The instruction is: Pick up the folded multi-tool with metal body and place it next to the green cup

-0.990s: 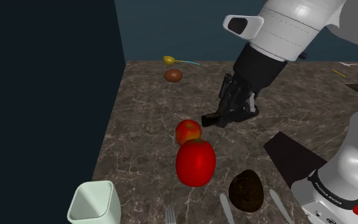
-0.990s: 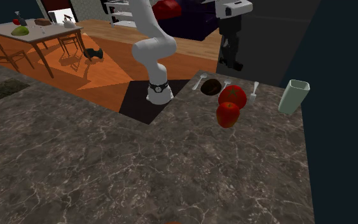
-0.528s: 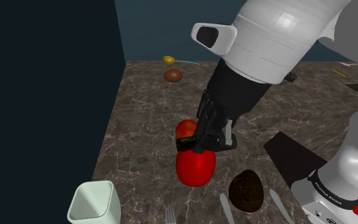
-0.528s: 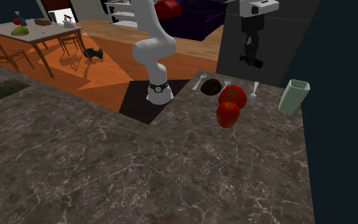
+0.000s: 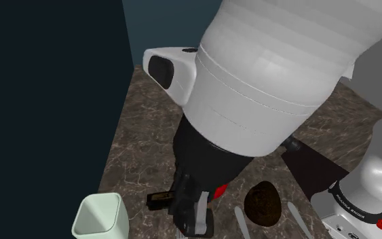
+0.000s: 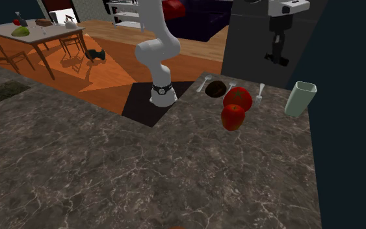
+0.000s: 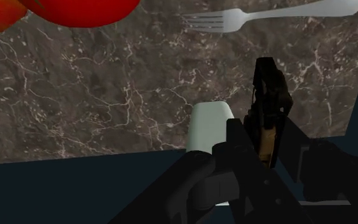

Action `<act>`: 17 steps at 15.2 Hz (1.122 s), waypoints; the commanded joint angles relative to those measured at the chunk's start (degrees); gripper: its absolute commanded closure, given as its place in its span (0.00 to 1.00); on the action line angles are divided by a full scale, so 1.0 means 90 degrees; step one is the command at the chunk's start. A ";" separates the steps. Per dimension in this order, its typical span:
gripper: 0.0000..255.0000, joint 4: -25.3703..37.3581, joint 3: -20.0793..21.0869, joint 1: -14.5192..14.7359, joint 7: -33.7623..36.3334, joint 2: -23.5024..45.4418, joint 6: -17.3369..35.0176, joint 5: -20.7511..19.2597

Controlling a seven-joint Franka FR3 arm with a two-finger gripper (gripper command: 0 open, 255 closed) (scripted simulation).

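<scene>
Above the marbled brown counter (image 7: 107, 95), the black two-finger gripper (image 7: 264, 137) is clamped on the dark folded multi-tool with tan inlay (image 7: 269, 95), aloft near the pale green square cup (image 7: 209, 124). Best to lower slowly — onto bare stone just beside the cup, short of the grey fork (image 7: 260, 16) — before releasing.

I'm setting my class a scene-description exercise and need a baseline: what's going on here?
The robot arm's black gripper is shut on the folded multi-tool and holds it in the air above the marble counter. The pale green cup stands just below and beside it, near the counter's edge. A fork and a red fruit lie close by. The tool is not yet set down.
</scene>
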 commanded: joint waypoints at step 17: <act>1.00 0.1744 0.0767 0.0512 0.2180 0.2520 0.0180 -0.2152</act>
